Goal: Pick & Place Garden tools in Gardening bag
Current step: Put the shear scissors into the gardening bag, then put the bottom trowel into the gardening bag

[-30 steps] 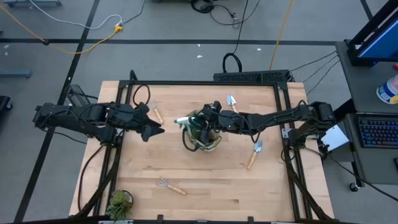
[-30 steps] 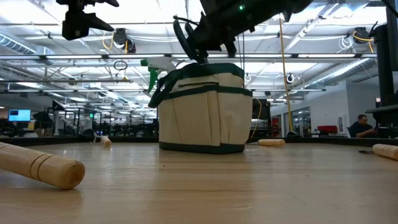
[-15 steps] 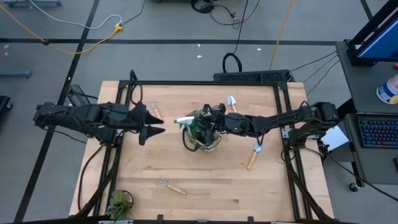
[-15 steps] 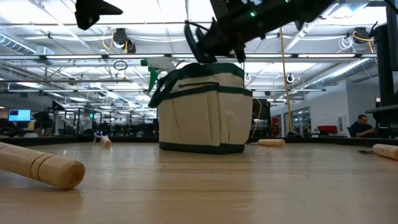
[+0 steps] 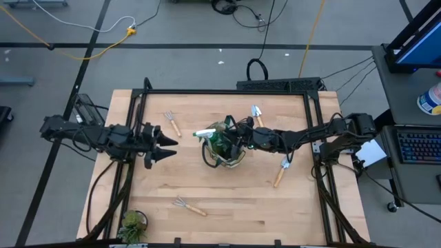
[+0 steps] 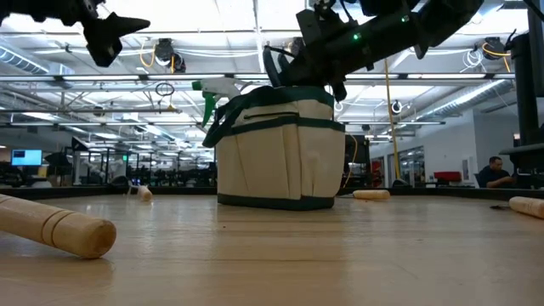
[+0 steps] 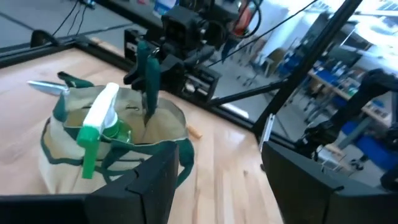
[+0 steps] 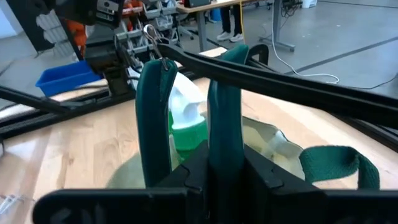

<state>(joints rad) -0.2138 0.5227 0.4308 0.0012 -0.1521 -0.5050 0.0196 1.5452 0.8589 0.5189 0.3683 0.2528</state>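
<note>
The beige gardening bag (image 5: pixel 222 148) (image 6: pixel 280 144) with green trim stands upright near the table's middle. A green spray bottle (image 5: pixel 207 132) (image 7: pixel 99 124) sticks out of it, white trigger up. My right gripper (image 5: pixel 236 138) (image 6: pixel 327 59) reaches in from the table's right and hovers over the bag's mouth, shut on pruners (image 7: pixel 148 74) with dark green handles. My left gripper (image 5: pixel 165 146) (image 7: pixel 217 186) is open with nothing in it. It sits left of the bag, level and pointing at it. My right gripper pinches the pruners' two green handles (image 8: pixel 221 124) between its two fingers. It comes in about level from the table's right, fingers across the handles. The pruners hang upright, clear of the table, with their lower end (image 7: pixel 148 115) at the bag's mouth.
A fork rake (image 5: pixel 171 122) and a trowel (image 5: pixel 257 112) lie toward the far edge. Another trowel (image 5: pixel 282 171) lies right of the bag and a second fork rake (image 5: pixel 188 205) near the front. A potted plant (image 5: pixel 132 224) stands at the near left corner.
My left gripper has turned almost in place and points level at the bag. My right gripper has come down a little toward the bag's mouth, bringing the pruners with it. The bag and the spray bottle have stayed put.
</note>
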